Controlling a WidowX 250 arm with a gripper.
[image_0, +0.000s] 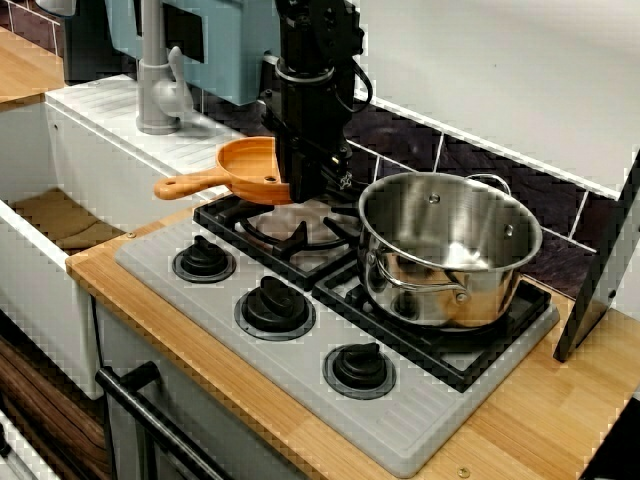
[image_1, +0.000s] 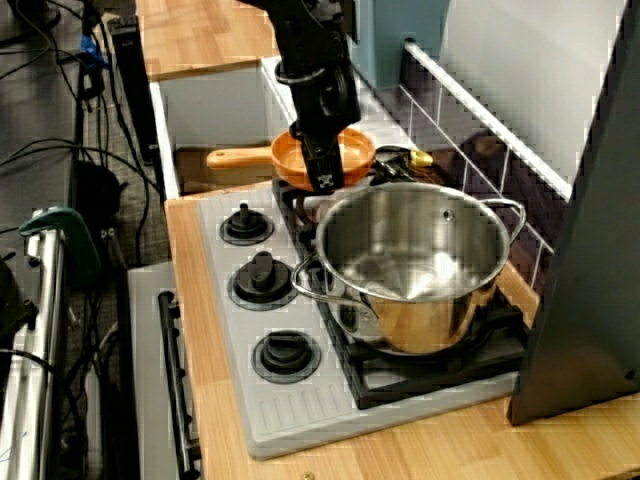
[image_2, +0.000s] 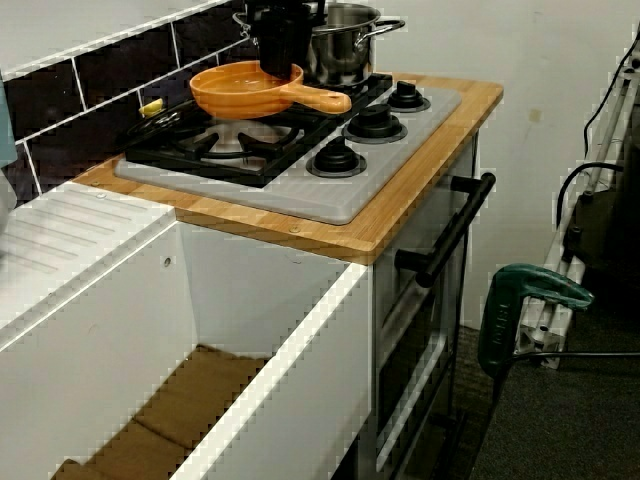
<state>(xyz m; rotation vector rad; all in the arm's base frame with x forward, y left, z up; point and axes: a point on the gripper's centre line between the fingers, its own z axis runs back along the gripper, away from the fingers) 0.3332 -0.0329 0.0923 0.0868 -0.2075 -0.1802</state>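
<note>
Gripper (image_0: 308, 185) pinched the orange pan (image_0: 245, 165) at its rim. Held off-centre, it could tilt and slip free.

You have nothing to read here: no text, label, brand, number or sign is legible in any view. The orange pan (image_0: 245, 165) clamped in the jaws of the gripper (image_0: 313, 185) shows plain surfaces. So do the steel pot (image_0: 450, 255) just beside the jaws and the stove knobs (image_0: 275, 303) below and in front of them.
</note>
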